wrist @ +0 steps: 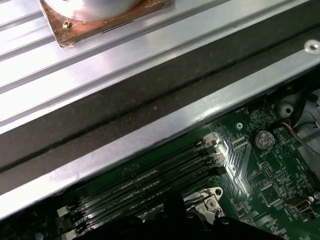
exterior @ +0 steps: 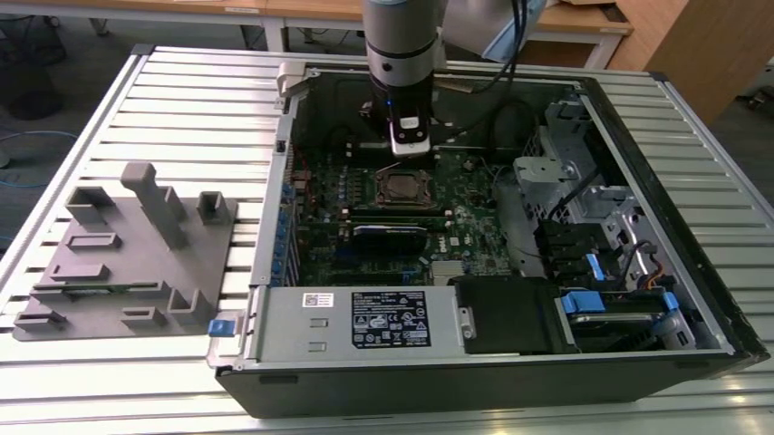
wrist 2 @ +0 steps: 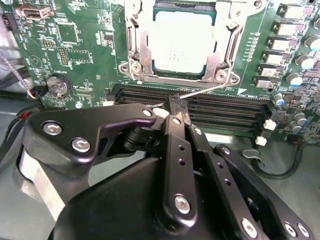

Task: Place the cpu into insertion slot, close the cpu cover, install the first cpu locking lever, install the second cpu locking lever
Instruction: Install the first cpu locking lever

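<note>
In the second wrist view the cpu (wrist 2: pixel 182 42) lies flat in the insertion slot (wrist 2: pixel 226 76) with its silver-grey top showing. The cpu cover (wrist 2: pixel 137 50) is down around it, framing the chip. A thin silver locking lever (wrist 2: pixel 212 89) runs along the socket's edge beside the memory slots. My gripper (wrist 2: pixel 177 106) is shut, its black tips together at the free end of that lever; whether they pinch it I cannot tell. In the exterior view my gripper (exterior: pixel 409 149) hangs just behind the insertion slot (exterior: pixel 400 188), inside the open computer case (exterior: pixel 260 299).
Long black memory slots (wrist 2: pixel 225 107) lie between my fingertips and the socket. A coin battery (wrist 2: pixel 56 85) sits on the green board (wrist 2: pixel 90 60). The case's metal wall (wrist: pixel 150 130) is close by. A grey fixture block (exterior: pixel 121 254) stands on the table at the exterior view's left.
</note>
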You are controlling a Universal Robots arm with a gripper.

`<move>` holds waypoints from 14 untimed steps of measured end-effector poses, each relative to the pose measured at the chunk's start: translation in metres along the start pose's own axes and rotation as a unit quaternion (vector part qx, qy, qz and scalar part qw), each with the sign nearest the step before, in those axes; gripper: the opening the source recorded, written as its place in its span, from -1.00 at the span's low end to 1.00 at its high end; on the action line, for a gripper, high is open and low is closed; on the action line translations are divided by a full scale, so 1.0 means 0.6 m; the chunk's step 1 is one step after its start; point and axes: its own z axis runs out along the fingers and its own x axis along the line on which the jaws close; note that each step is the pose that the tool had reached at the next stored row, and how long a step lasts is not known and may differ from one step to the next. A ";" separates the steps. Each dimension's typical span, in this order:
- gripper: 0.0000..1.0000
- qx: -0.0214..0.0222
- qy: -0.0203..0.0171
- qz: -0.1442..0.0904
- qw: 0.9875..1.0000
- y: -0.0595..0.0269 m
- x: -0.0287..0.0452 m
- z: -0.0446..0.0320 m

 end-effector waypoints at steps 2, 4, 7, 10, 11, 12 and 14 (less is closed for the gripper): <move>-0.79 -0.001 0.000 -0.001 1.000 -0.001 0.000 0.002; -0.79 -0.001 0.000 -0.003 1.000 -0.001 0.000 0.004; -0.79 -0.002 0.001 -0.005 1.000 -0.001 0.000 0.005; -0.79 -0.002 0.002 -0.006 1.000 -0.001 0.000 0.006; -0.79 -0.002 0.002 -0.006 1.000 0.000 0.001 0.007; -0.79 -0.002 0.002 -0.006 1.000 0.000 0.001 0.007; -0.79 -0.002 0.002 -0.007 1.000 0.000 0.001 0.009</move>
